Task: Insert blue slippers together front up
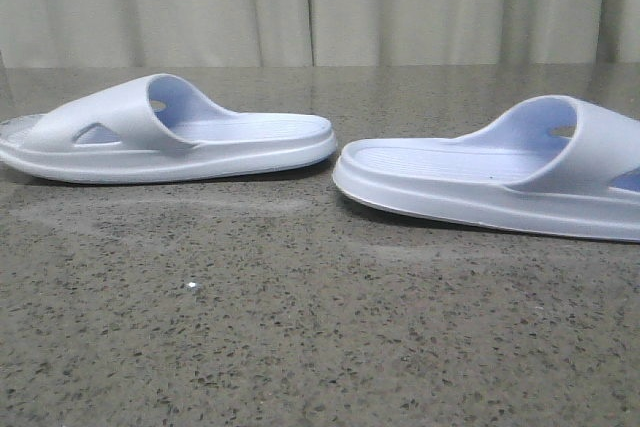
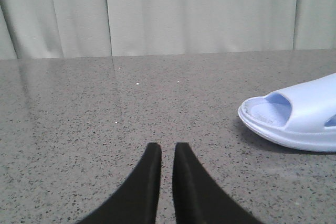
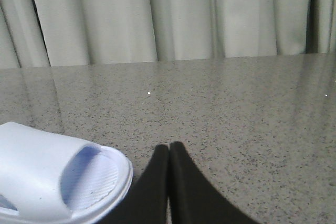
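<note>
Two pale blue slippers lie sole-down on the speckled grey table, heel to heel with a small gap between them. The left slipper (image 1: 170, 132) has its strap toward the left. The right slipper (image 1: 500, 172) has its strap toward the right and runs off the frame. No gripper shows in the front view. In the left wrist view my left gripper (image 2: 167, 148) is all but shut with a narrow slit and holds nothing; a slipper (image 2: 296, 119) lies apart from it. In the right wrist view my right gripper (image 3: 169, 146) is shut and empty, close beside a slipper (image 3: 47, 174).
The grey stone table (image 1: 300, 327) stretches in front of the slippers. A pale curtain (image 1: 320, 2) hangs behind the table's far edge.
</note>
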